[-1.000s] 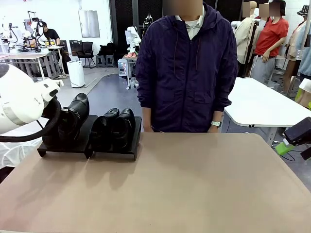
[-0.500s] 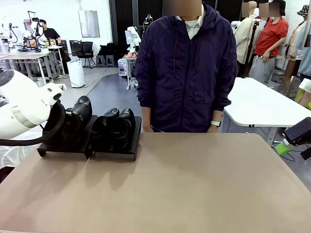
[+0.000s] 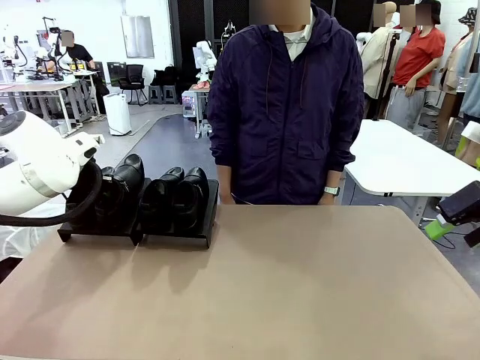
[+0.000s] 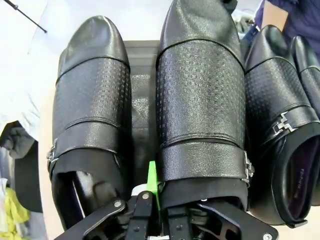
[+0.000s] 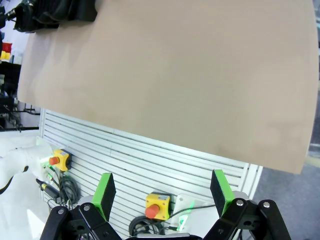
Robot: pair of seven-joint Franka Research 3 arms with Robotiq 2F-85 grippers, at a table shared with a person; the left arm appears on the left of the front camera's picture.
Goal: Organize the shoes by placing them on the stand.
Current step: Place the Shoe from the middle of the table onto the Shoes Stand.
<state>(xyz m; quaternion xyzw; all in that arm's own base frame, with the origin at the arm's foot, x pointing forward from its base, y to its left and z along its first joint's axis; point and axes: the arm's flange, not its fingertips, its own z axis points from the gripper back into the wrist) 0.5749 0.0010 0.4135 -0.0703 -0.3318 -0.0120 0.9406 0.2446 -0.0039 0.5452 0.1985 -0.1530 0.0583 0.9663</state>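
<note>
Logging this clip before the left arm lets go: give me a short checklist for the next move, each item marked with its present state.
1. Left hand shut on the heel rim of the fourth shoe: ok.
2. Fourth shoe over the left panel of the stand, beside the shoe already there: ok.
3. Fourth shoe resting fully on the panel, ready for release: cannot tell.
4. Other pair seated on the right panel: ok.
5. Right hand open and back past the table's near edge: ok.
6. Person standing behind the table, hands away from the stand: ok.
</note>
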